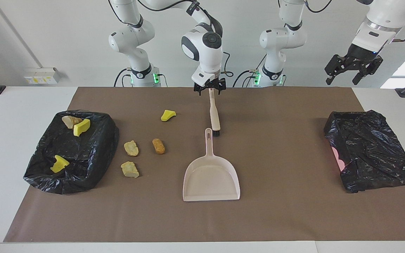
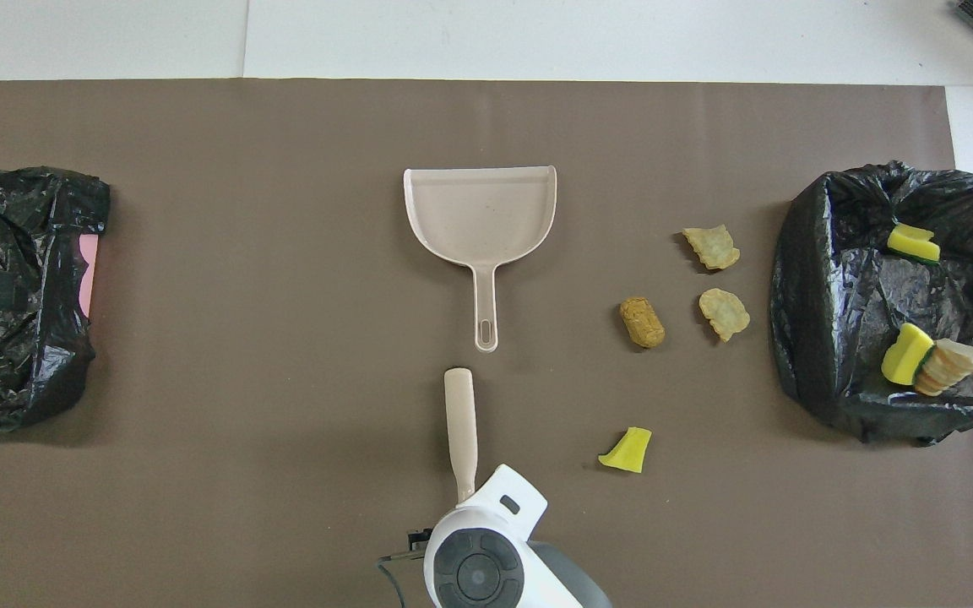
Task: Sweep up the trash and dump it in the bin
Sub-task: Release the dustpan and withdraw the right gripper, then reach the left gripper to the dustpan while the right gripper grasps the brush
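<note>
Loose trash lies on the brown mat: a yellow chunk (image 1: 168, 115) (image 2: 627, 449), a brown piece (image 1: 158, 146) (image 2: 642, 322) and two tan pieces (image 1: 131, 148) (image 1: 129, 169). Three more lumps sit in the black-bagged bin (image 1: 93, 154) (image 2: 816, 338) at the right arm's end. The pale dustpan (image 1: 211, 179) (image 2: 480, 211) lies flat mid-mat. A beige brush (image 1: 214, 117) (image 2: 459, 418) lies nearer the robots than the dustpan's handle. My right gripper (image 1: 210, 90) hangs open over the brush handle's thin end. My left gripper (image 1: 353, 72) waits open, high over the left arm's end.
A second black bag (image 1: 371, 151) (image 2: 13, 287) with pink showing at its side lies at the left arm's end of the mat. The right arm's white wrist (image 2: 476, 574) covers the brush handle's end in the overhead view.
</note>
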Available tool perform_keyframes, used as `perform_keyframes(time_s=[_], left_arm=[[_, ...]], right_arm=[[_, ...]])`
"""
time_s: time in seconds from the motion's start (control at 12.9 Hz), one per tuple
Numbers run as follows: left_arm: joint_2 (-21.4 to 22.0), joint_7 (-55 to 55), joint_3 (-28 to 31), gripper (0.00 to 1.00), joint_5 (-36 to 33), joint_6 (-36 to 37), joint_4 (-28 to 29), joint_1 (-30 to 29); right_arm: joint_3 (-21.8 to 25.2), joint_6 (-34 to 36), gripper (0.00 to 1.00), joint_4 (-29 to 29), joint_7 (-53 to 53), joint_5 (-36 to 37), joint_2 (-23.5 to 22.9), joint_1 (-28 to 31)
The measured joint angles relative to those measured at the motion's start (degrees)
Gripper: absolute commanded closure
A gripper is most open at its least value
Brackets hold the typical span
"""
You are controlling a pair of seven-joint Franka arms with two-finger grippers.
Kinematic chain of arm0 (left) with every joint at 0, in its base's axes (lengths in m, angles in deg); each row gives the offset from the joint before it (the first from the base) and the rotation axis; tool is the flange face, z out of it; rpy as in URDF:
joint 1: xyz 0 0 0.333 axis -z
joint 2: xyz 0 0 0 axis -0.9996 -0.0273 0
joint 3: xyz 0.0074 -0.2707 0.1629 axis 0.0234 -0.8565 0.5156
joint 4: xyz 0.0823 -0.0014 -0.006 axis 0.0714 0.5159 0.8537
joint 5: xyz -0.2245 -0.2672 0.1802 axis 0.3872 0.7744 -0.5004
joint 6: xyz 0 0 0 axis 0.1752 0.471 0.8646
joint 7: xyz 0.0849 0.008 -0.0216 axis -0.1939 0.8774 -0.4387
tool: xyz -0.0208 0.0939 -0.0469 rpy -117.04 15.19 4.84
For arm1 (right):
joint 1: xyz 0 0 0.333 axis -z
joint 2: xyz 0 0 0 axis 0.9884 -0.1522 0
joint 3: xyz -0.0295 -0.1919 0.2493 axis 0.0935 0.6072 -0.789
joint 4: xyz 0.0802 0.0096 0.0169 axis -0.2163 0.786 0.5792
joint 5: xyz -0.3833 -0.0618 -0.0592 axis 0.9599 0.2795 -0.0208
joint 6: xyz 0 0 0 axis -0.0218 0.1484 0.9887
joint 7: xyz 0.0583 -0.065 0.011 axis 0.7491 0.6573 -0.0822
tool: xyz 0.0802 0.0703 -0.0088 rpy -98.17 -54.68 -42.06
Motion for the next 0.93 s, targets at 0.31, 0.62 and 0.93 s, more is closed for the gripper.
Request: perform_keyframes(time_s=[0.31, 0.62, 0.93], left_arm=[[-1.28, 0.0, -0.56, 0.0, 0.25, -4.85, 0.3, 1.68], [-6.47, -5.84, -0.93, 0.0, 0.28, -12.67, 0.78, 8.58], [-11.35, -9.43, -1.05, 0.0, 0.28, -17.17, 0.76, 12.73]], right_arm=[[0.31, -0.56, 0.45, 0.4, 0.0, 0.0, -0.08, 0.26], [0.44, -1.82, 0.52, 0.26, 0.0, -0.01, -0.56, 0.44], [0.55, -2.42, 0.71, -0.34, 0.25, -0.02, -0.8, 0.53]])
